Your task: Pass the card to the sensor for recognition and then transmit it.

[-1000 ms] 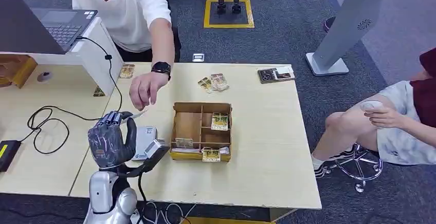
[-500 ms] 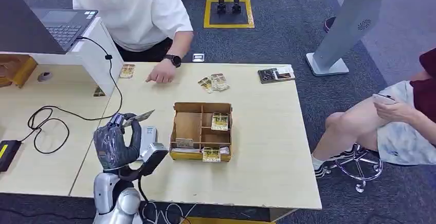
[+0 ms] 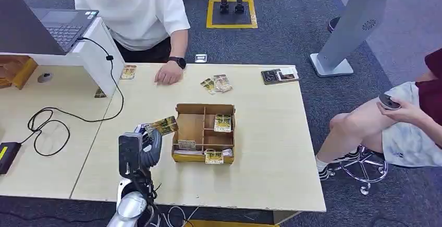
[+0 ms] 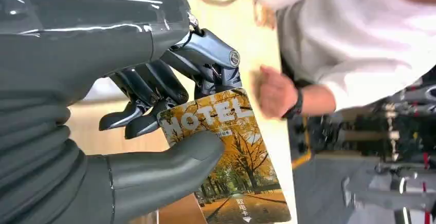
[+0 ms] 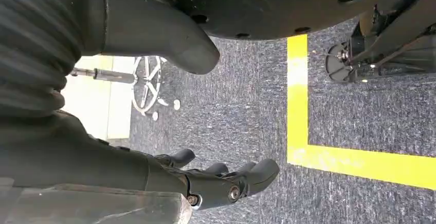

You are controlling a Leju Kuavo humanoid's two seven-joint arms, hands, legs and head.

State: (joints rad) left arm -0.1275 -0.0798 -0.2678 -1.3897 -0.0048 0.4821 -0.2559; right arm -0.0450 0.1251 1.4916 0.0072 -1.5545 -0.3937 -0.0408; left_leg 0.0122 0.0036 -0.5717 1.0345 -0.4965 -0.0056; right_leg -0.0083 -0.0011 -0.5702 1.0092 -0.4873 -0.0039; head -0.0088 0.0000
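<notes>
Grey carpet with yellow floor markings surrounds a pale wooden table (image 3: 271, 149), on which an open divided box (image 3: 204, 132) stands near the middle. Just beside the box's left wall, the left hand (image 3: 139, 149) is raised above the tabletop, and a card (image 3: 162, 126) is pinched in it between the thumb and the darker fingers (image 4: 154, 88); in the left wrist view the thumb is seen pressed across the card's printed face. The card sticks out past the fingertips, its long axis running away from the palm and, in the head view, pointing toward the box. It is printed with yellow autumn trees, a path, and the word HOTEL in white letters. The sensor cannot be made out: the spot on the table under the hand is hidden by the hand itself, so which way the card lies from the sensor cannot be told. The left hand is judged the only one placed for the coming pass, since the right hand (image 5: 226, 180) hangs over the carpet with its fingers loosely apart and nothing in it. A person's hand (image 3: 168, 74) rests on the far edge of the table, well apart from the card. Loose cards (image 3: 217, 84) lie beyond the box.
</notes>
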